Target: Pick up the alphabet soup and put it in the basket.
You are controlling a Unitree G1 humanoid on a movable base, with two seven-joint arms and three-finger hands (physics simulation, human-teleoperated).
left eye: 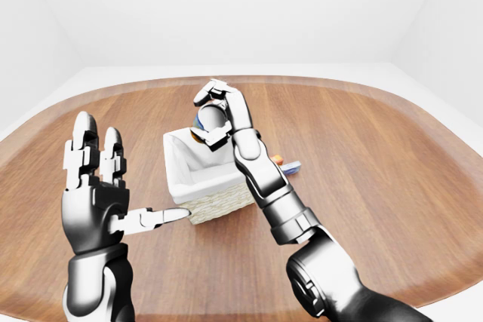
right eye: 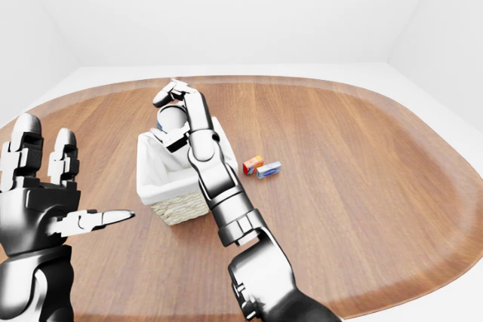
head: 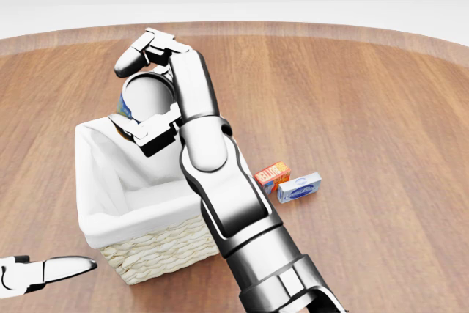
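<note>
My right hand [head: 146, 86] is shut on the alphabet soup can [head: 143, 99], a metal can with a coloured label showing at its left edge. The hand holds it in the air over the top edge of the basket [head: 110, 214], a woven basket with a white cloth lining, above its opening. My left hand [left eye: 94, 186] is open and empty, raised to the left of the basket with its fingers spread and its thumb pointing toward the basket's side.
A small orange box [head: 272, 176] and a small blue-and-white box [head: 299, 187] lie on the round wooden table [head: 366, 108] just to the right of the basket. White floor and walls surround the table.
</note>
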